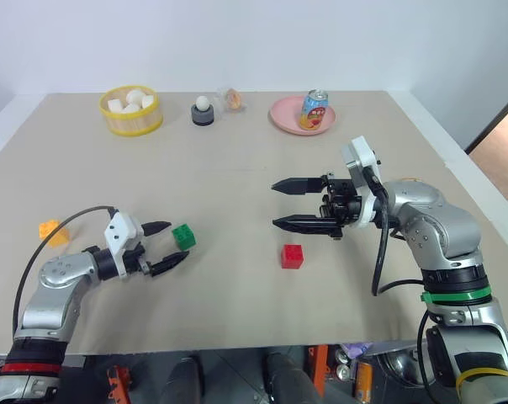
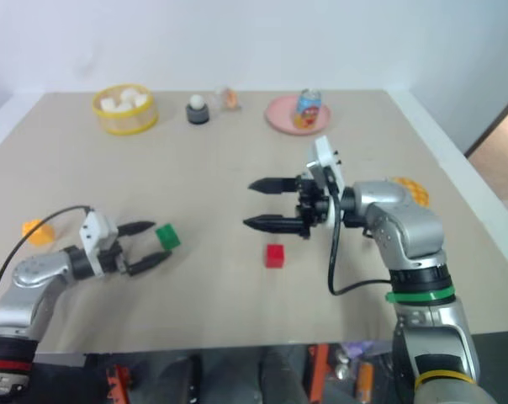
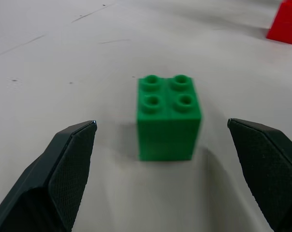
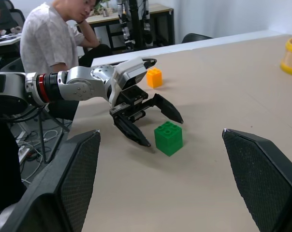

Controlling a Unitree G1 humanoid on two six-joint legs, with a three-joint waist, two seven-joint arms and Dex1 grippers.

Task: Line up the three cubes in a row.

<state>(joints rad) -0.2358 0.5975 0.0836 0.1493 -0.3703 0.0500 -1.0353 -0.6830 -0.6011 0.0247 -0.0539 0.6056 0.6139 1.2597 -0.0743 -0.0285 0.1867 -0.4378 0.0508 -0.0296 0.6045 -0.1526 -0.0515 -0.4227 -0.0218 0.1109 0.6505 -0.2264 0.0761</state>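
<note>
Green cube upright on tan table, studs up, sitting just ahead of L gripper, whose black fingers stand spread wide w/ tips either side of cube's near end, no contact seen; wrist view confirms gap both sides, cube centred between pads, nothing pinched. Red cube further right, well apart from green, alone on bare table below R gripper. R gripper raised above table, pointing toward robot's left, fingers spread, nothing between them. Orange-yellow cube near table's left edge, behind L arm, partly cut by black cable crossing in front. So 3 cubes not in a row yet: orange far left, green mid-left, red centre, uneven spacing and depth. At far edge: yellow basket w/ white lumps, dark holder w/ white ball, small clear-wrapped item beside it too small to ID, pink plate bearing a can. Orange-ish object right of R forearm in right eye view, mostly hidden by arm. Person seated beyond table in R wrist view, cut off at frame top.
</note>
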